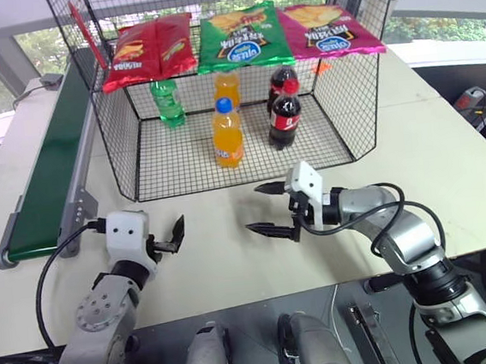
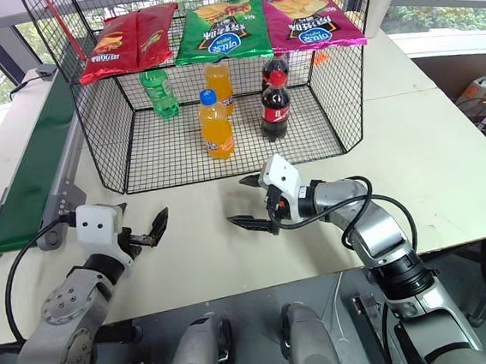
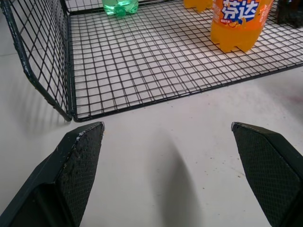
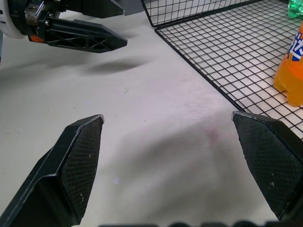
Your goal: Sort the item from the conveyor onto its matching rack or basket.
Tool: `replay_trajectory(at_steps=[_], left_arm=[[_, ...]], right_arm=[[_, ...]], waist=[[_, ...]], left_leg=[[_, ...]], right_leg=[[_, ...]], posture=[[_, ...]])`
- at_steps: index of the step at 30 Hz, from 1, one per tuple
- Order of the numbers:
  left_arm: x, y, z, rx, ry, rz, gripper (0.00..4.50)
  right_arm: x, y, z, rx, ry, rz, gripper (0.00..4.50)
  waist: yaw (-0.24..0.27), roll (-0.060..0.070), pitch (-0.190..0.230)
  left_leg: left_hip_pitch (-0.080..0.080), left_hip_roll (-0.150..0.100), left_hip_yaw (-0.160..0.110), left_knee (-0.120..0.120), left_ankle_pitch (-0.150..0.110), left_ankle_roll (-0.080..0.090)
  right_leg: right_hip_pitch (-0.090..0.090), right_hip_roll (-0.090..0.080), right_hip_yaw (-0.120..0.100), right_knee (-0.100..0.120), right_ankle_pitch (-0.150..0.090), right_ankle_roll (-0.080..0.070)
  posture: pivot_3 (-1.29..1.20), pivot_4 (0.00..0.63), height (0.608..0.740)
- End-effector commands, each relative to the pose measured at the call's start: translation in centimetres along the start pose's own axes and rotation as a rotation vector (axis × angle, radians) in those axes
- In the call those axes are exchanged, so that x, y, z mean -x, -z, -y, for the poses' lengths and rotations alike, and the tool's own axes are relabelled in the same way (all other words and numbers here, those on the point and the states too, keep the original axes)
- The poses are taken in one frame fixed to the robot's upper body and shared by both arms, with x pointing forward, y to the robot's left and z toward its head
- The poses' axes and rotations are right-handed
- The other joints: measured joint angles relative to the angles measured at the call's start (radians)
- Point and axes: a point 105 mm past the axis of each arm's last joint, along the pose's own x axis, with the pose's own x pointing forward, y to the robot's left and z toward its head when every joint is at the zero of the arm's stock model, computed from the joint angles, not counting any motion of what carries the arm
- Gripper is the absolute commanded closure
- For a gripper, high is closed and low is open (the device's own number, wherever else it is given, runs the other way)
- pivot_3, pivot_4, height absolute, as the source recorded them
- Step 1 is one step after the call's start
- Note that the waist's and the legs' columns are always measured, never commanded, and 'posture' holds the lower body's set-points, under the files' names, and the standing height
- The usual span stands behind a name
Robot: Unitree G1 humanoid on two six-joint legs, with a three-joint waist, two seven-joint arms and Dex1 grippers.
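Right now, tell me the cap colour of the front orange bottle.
Blue. The front orange bottle shows its cap best in the left eye view.

Bright daylight from the windows (image 1: 7, 58) behind floods the white table (image 1: 447, 154). Soft, pale shadows lie beneath the grippers. Head views bow slightly at the edges; wrist views stay sharp, without glare.

Conveyor (image 1: 48, 166): left edge of the frame, on the table (image 1: 447, 154).
Cage (image 1: 224, 162): upper centre, right of the conveyor.
Soda bottle (image 1: 166, 101): inside the cage, back left.
Chip bags (image 1: 242, 36): in a row across the cage's top.
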Motion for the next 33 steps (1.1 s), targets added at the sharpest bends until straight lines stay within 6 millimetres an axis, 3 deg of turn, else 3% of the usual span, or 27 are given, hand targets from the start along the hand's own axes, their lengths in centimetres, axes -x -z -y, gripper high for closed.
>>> replay_trajectory(at_steps=[1, 33], left_arm=[[0.34, -1.38, 0.56, -0.010, 0.019, 0.061, 0.04], [0.35, -1.48, 0.26, -0.022, 0.001, 0.052, 0.04]], right_arm=[[-0.09, -1.23, -0.25, 0.041, -0.009, 0.042, 0.00], [-0.44, -1.48, -0.33, 0.065, -0.016, 0.077, 0.00]], waist=[[0.000, 0.000, 0.000], [0.000, 0.000, 0.000]], left_leg=[[0.000, 0.000, 0.000, 0.000, 0.000, 0.000], [0.000, 0.000, 0.000, 0.000, 0.000, 0.000]], right_leg=[[0.000, 0.000, 0.000, 0.000, 0.000, 0.000], [0.000, 0.000, 0.000, 0.000, 0.000, 0.000]], posture=[[0.00, 0.150, 0.740], [0.00, 0.150, 0.740]])
